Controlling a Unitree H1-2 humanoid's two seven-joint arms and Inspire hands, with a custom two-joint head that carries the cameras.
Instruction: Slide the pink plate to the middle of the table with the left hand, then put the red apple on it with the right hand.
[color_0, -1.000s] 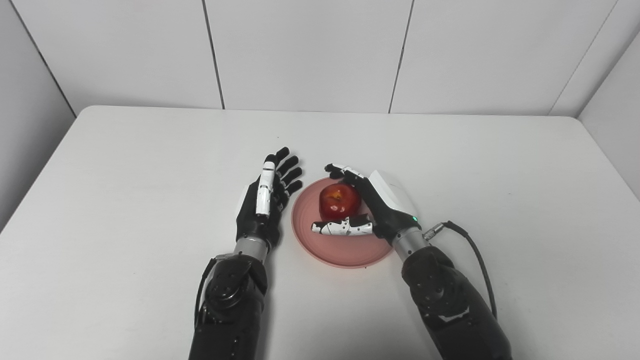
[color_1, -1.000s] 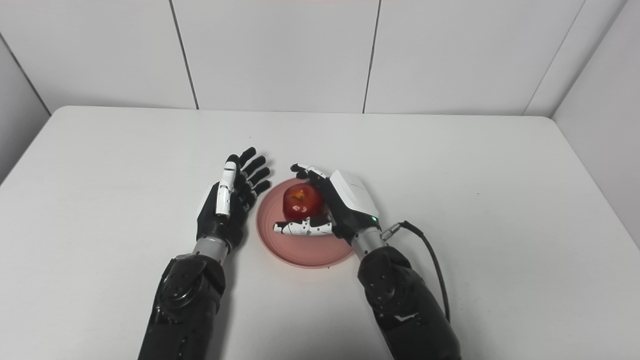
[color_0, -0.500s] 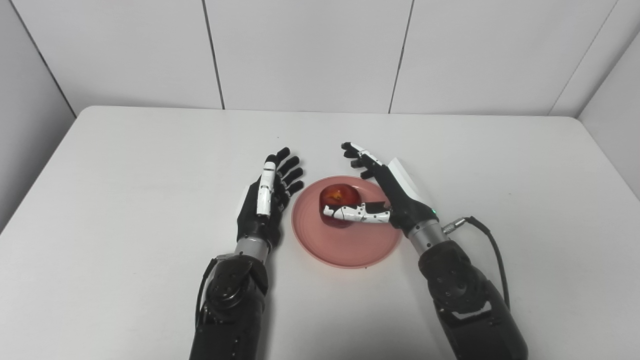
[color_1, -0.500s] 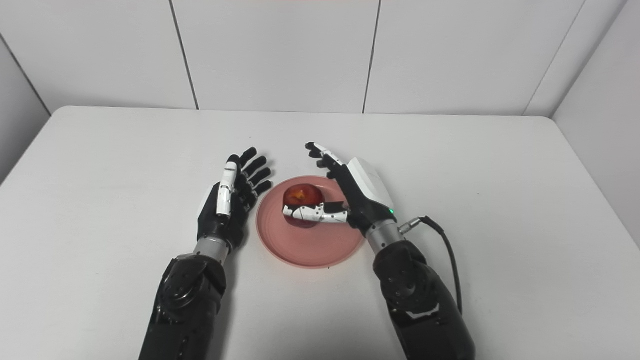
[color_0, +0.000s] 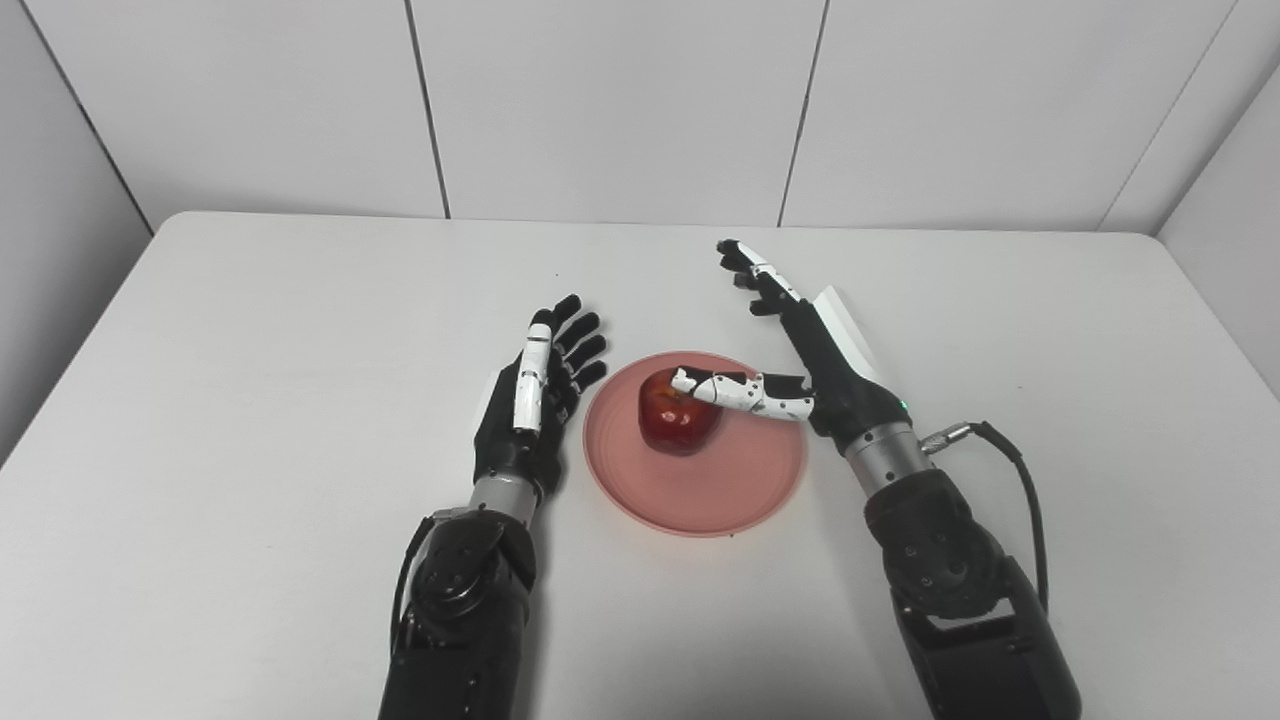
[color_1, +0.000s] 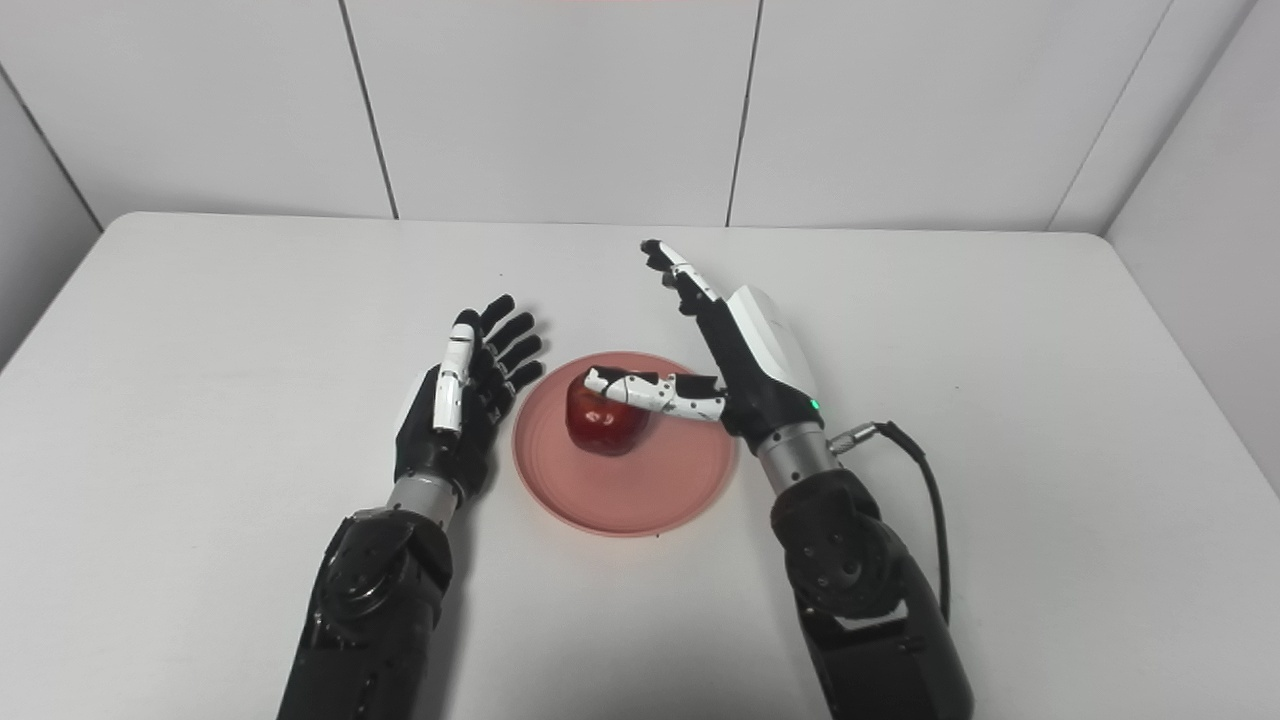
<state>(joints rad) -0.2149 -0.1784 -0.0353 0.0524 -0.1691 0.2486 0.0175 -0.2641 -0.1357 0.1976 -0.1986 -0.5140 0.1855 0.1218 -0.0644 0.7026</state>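
Left eye view: white table (color_0: 250, 330), bounded by pale wall panels (color_0: 610, 100). Pink plate (color_0: 735, 490), near the table's middle, flat on the surface. Red apple (color_0: 680, 418), resting on the plate's far-left part. Left hand (color_0: 530, 400), just left of the plate, edge-on with palm facing the plate, fingers straight and spread, holding nothing; forearm entering from the bottom edge. Right hand (color_0: 815, 350), at the plate's right rim, raised, fingers (color_0: 750, 275) extended and pointing away up the table, holding nothing; white thumb (color_0: 740, 390) reaching left across the apple's top, contact with the fruit not determinable. Black cable (color_0: 1015, 480), looping from the right wrist. Right eye view: same arrangement. Plate (color_1: 640, 500) with apple (color_1: 603, 425) between the two hands. Left hand (color_1: 460, 395) apart from the plate rim, unclenched. Right hand (color_1: 750, 345) unclenched above the plate's right edge, thumb overlapping the apple.
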